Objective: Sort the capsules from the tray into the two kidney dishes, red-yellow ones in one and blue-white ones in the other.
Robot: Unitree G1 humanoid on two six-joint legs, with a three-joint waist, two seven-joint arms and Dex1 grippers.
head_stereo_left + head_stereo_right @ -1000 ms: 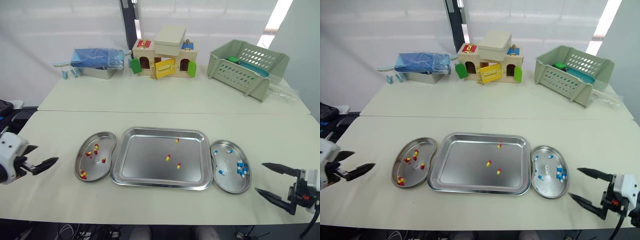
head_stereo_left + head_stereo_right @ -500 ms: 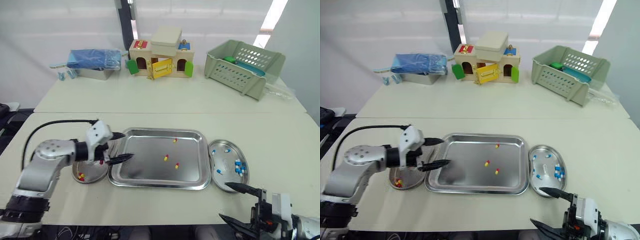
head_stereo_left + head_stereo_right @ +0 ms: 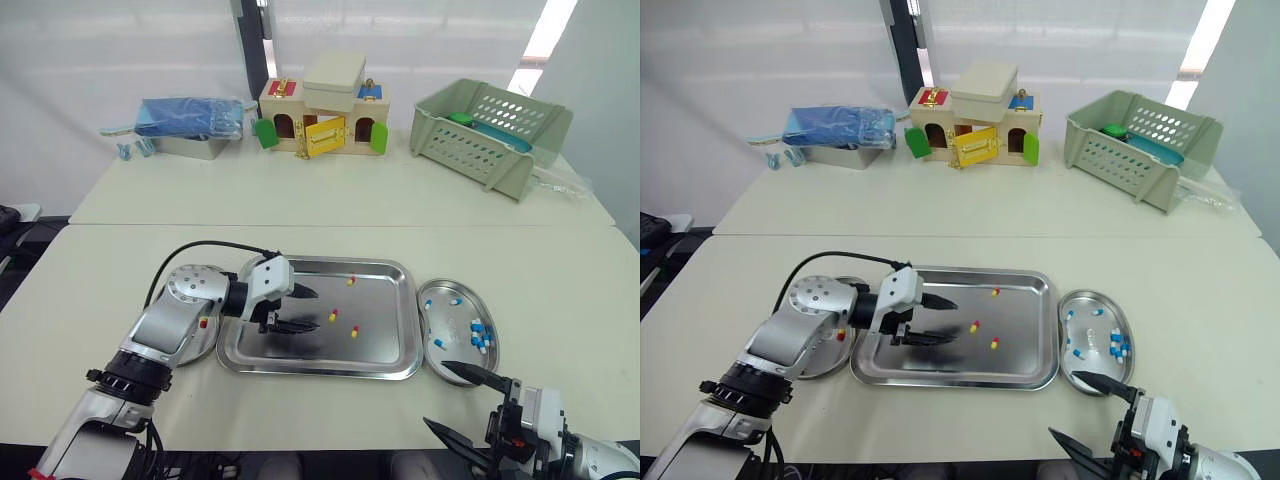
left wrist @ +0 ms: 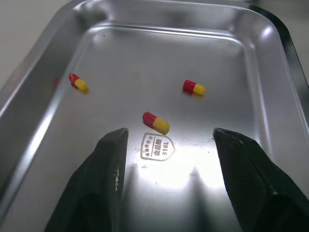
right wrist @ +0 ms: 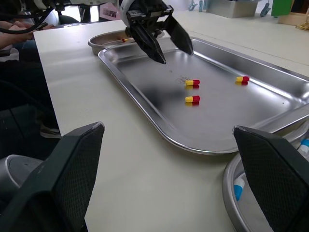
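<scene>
**Risks.** At the far left, the left kidney dish (image 3: 197,348), which holds red-yellow capsules, lies partly under the left forearm. We judge that a low carry back over it could knock its rim and scatter what is sorted.

In the tray (image 3: 320,369), three red-yellow capsules remain loose: the middle capsule (image 4: 155,122), the rear capsule (image 3: 351,281) and the near capsule (image 3: 354,331). They are small and rounded and lie on polished steel. An off-centre pinch would likely squirt one sideways or roll it away. Tips pressed too low would scrape the floor and could shove the tray into the dishes. These sit tight beside it; we cannot tell whether they touch.

The right kidney dish (image 3: 452,322) holds the blue-white capsules (image 3: 481,326). One finger of the right gripper (image 3: 438,394) lies near its front rim, so a careless lift could tip it.

**Pose.** The left arm reaches in from the left, across its dish, with the forearm roughly level. The left gripper (image 3: 312,309) hangs over the tray's left-centre. Its fingers (image 4: 108,159) are spread wide and hold nothing. In the left wrist view the middle capsule sits just ahead of the tips, between them and slightly askew.

The right arm waits low at the table's near right corner. Its gripper is also spread wide and empty, aimed across the tray.
</scene>
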